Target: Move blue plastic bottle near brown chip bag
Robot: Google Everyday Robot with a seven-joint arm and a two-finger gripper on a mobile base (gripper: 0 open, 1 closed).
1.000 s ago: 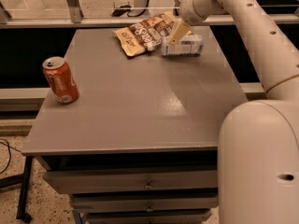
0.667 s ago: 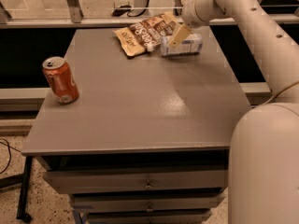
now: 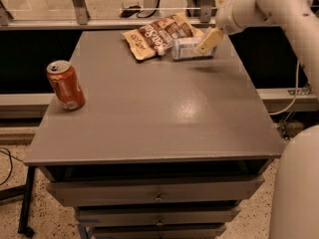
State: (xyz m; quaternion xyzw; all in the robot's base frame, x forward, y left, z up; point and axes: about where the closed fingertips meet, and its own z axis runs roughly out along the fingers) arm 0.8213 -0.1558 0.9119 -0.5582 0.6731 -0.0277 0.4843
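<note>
The blue plastic bottle [image 3: 185,49] lies on its side at the far edge of the grey table [image 3: 149,113], with its white cap pointing left. It touches the lower right edge of the brown chip bag [image 3: 160,34], which lies flat at the back of the table. My gripper [image 3: 208,41] hangs from the white arm at the upper right. It sits at the bottle's right end and overlaps that end in the camera view.
An orange soda can [image 3: 66,84] stands upright near the table's left edge. Drawers [image 3: 158,195] sit under the tabletop. A metal rail [image 3: 99,24] runs behind the table. My white base [image 3: 299,193] fills the lower right.
My gripper and arm have shifted right off the bottle's middle. More of the bottle now shows, lying beside the chip bag.
</note>
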